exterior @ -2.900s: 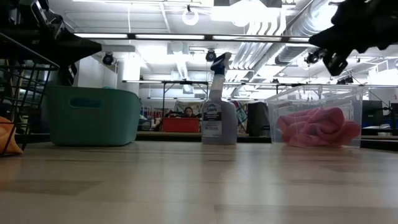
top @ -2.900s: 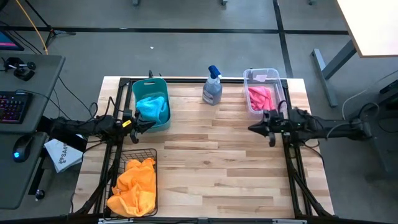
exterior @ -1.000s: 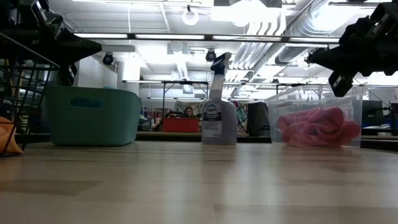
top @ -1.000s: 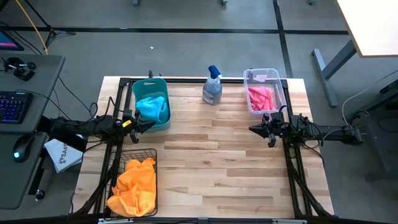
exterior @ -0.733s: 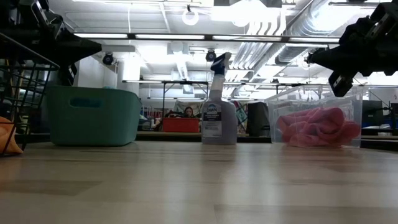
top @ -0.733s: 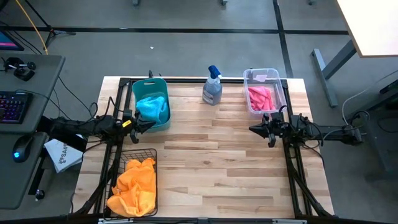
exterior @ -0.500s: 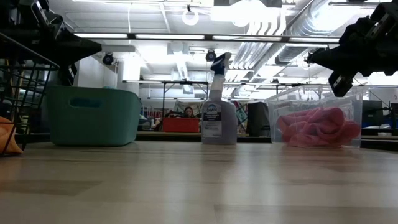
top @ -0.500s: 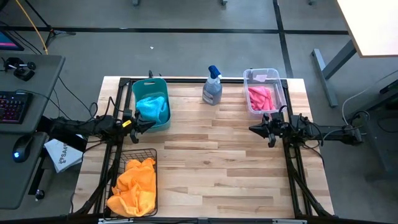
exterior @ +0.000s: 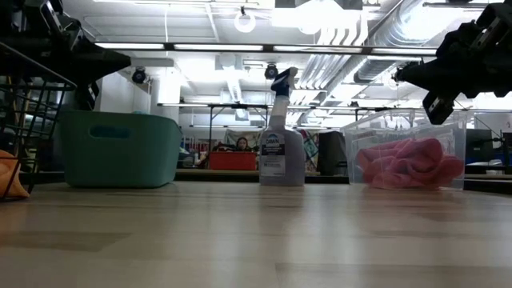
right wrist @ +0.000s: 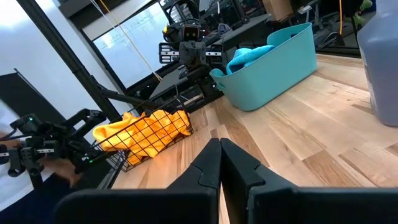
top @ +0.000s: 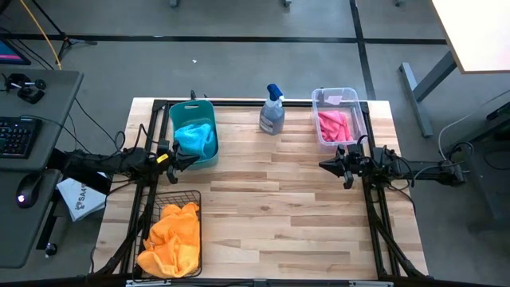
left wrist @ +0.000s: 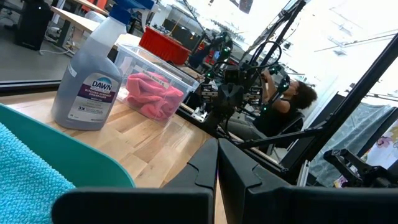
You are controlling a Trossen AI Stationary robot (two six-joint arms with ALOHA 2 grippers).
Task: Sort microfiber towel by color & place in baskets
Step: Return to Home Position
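**Plank tabletop [top: 271,207] with four things set near its edges**

Pale wooden planks in mixed light and tan tones, laid from the left edge to the right edge.

Along the far edge, left to right:
- teal plastic tub [top: 192,112], just in from the far-left corner
- upright Dawn spray bottle [top: 272,115] with blue trigger, near the middle
- clear plastic bin [top: 336,100], close to the far-right corner

At the near-left corner, hard by the left edge: black wire-mesh basket [top: 170,197].

All four standing apart, none touching another.

Observed right gripper [right wrist: 219,144], fingertips pressed together, over wooden table [right wrist: 311,146]. Beyond: teal tub [right wrist: 283,65] holding blue towel [right wrist: 247,56]; near it, apart, black wire basket [right wrist: 127,163] holding orange-yellow towel [right wrist: 146,132]. Grey spray bottle [right wrist: 382,68] partly cut off.
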